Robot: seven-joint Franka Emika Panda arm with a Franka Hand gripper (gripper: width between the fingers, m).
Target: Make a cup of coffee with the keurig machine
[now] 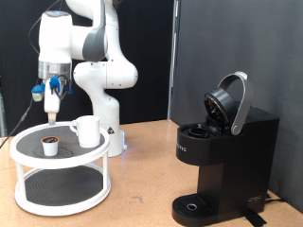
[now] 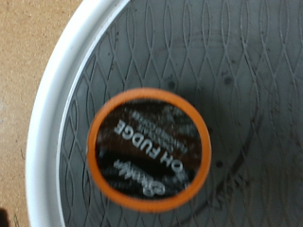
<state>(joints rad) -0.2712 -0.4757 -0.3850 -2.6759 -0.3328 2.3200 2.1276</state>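
The gripper (image 1: 52, 115) hangs over the white stand (image 1: 28, 180) at the exterior view's left. It is right above the pod (image 1: 49, 145) but does not touch it. I cannot tell if its fingers are apart or together. They look thin from the side, and the wrist view does not show them.

The pod (image 2: 149, 157) sits on the top shelf of the stand, near the white rim (image 2: 52, 104). It is small and round, with an orange edge and a dark lid with words on it. I think it is very light. Its lid looks thin, so a hard poke could tear it. The best place to hold it is by its round sides, just under the edge.

The cup (image 1: 86, 130) stands on the same shelf, just beside the pod. It is upright and looks hard and smooth. It could break if it fell.

The keurig (image 1: 222, 156) stands at the exterior view's right, well apart from the stand. Its lid (image 1: 230, 102) is up. Nothing sits on its round base (image 1: 196, 205).
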